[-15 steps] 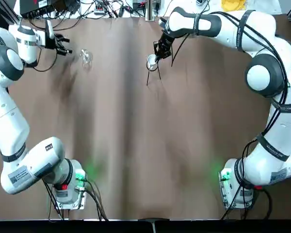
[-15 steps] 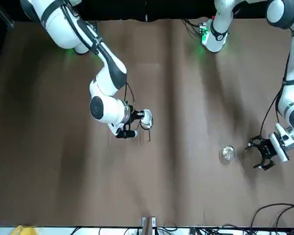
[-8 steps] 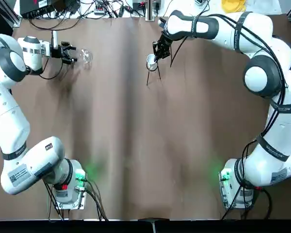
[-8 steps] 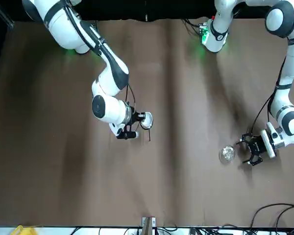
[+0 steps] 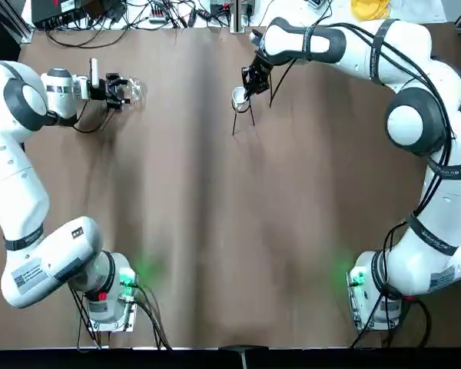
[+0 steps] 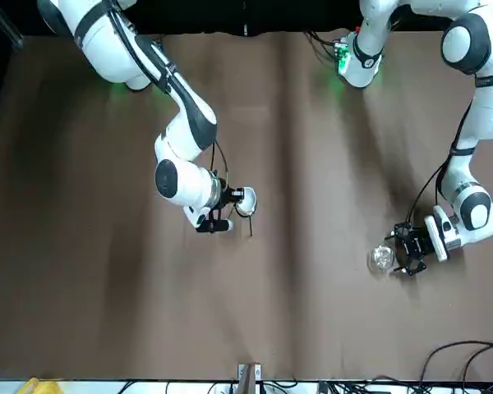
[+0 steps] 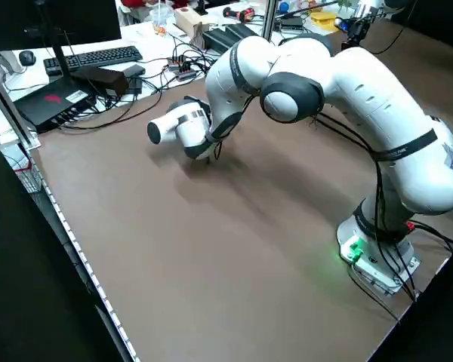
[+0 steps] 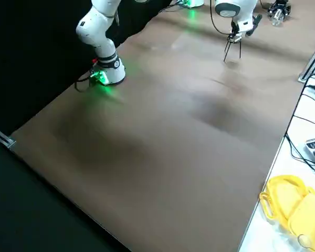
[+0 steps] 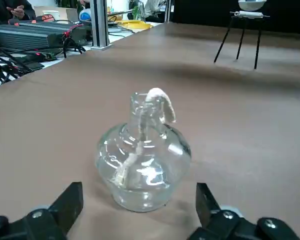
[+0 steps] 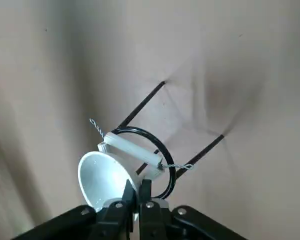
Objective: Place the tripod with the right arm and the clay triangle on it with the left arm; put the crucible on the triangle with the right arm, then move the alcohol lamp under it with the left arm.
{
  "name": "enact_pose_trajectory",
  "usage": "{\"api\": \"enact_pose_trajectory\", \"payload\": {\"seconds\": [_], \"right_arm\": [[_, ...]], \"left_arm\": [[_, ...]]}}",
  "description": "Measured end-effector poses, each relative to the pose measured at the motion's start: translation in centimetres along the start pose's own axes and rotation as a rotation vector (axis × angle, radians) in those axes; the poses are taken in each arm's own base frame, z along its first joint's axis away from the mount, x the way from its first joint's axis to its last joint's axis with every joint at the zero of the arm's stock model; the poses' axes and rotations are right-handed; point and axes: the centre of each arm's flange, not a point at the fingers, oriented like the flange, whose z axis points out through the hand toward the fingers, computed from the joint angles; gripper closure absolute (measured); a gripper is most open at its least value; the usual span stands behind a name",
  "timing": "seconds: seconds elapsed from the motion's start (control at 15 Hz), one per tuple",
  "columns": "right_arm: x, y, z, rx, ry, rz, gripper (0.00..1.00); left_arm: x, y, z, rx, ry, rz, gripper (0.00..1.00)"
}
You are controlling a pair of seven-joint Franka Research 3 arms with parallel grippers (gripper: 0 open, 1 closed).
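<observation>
Along the upper edge of the top view I have a white table (image 5: 422, 9) with tangled black cables (image 5: 150, 14), and a yellow item (image 5: 369, 8) near its upper right; the brown surface (image 5: 215, 231) I work over shows soft shadows and two green glows, lower left and lower right; in my left side view, a monitor (image 7: 90, 19) and keyboard (image 7: 98, 60) sit upper left, and black drapery (image 8: 37, 52) hangs upper left in my right side view

White rounded arm segments (image 5: 11, 173), grey-black joint bands (image 5: 24, 242), black cables (image 5: 443, 108), silver screws (image 9: 228, 214).
</observation>
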Motion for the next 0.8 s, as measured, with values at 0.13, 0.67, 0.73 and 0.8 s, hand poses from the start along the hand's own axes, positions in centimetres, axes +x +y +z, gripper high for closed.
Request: {"api": "enact_pose_trajectory", "payload": {"seconds": [0.13,0.67,0.73,0.8], "right_arm": [[0.0,0.0,0.2,-0.001,-0.002,0.0,0.94],[0.1,0.2,0.3,-0.003,-0.002,0.003,0.89],[0.1,0.3,0.2,-0.003,-0.002,0.004,0.81],[0.2,0.3,0.2,-0.004,-0.002,0.004,0.8]], "left_arm": [[0.0,-0.1,0.7,0.001,0.02,-0.001,0.0],[0.4,0.0,3.2,-0.017,0.046,0.032,0.01],[0.3,0.1,3.5,-0.02,0.047,0.03,0.01],[0.2,0.2,3.8,-0.023,0.05,0.028,0.01]]}}
